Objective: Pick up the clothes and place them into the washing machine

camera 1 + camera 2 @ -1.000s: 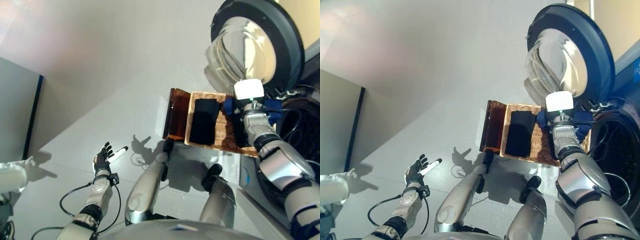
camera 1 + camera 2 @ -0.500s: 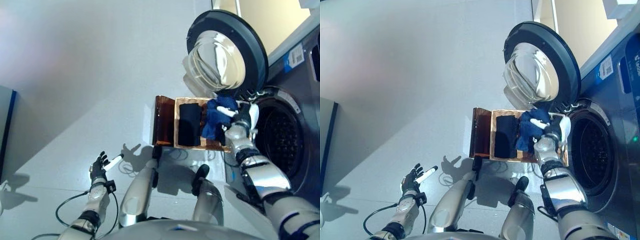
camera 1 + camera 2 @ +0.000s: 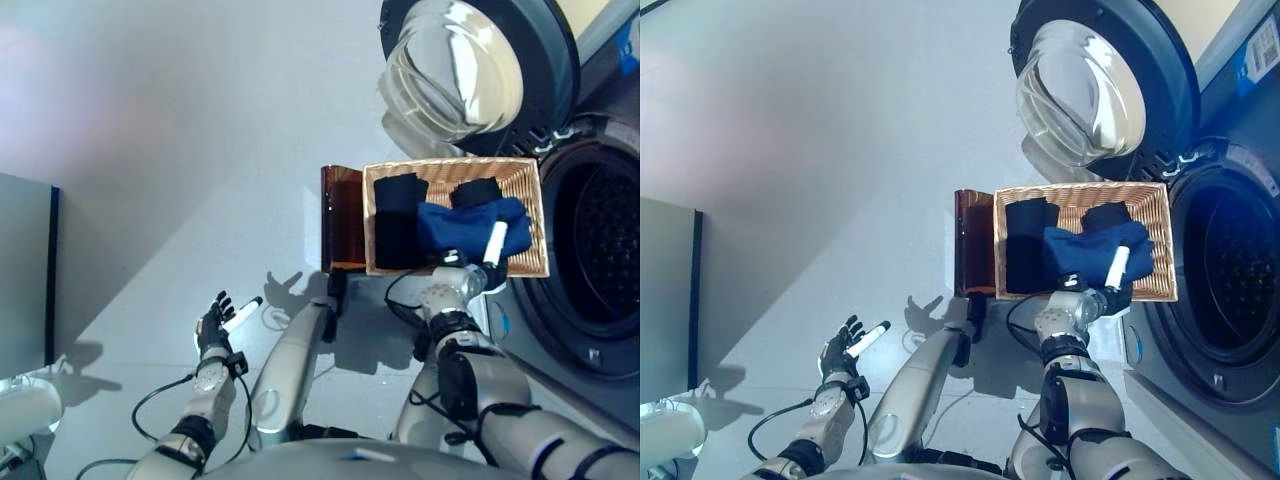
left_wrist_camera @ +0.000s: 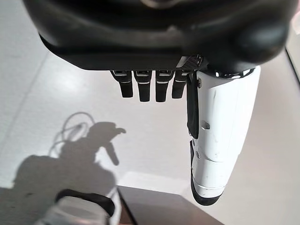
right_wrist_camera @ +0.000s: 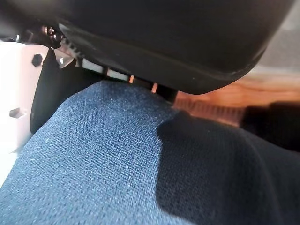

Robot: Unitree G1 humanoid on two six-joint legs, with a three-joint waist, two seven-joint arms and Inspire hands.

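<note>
Left eye view: we see our right hand [image 3: 478, 268] at the near rim of the wicker basket [image 3: 530, 215], closed on the blue garment [image 3: 468, 225], which lies draped across the basket over two black folded clothes [image 3: 398, 232]. Half a second ago the garment hung bunched above the basket; now it is spread lower and flatter. The whole scene has also shifted. The washing machine drum [image 3: 600, 240] stands open just beside the basket, its door [image 3: 460, 70] swung out.

Right eye view: our left hand [image 3: 845, 348] hangs over the floor [image 3: 820, 150], fingers straight, holding nothing, as before.

Left wrist view: relaxed fingers [image 4: 143, 86] over bare floor.

Right wrist view: blue cloth presses against our palm.
</note>
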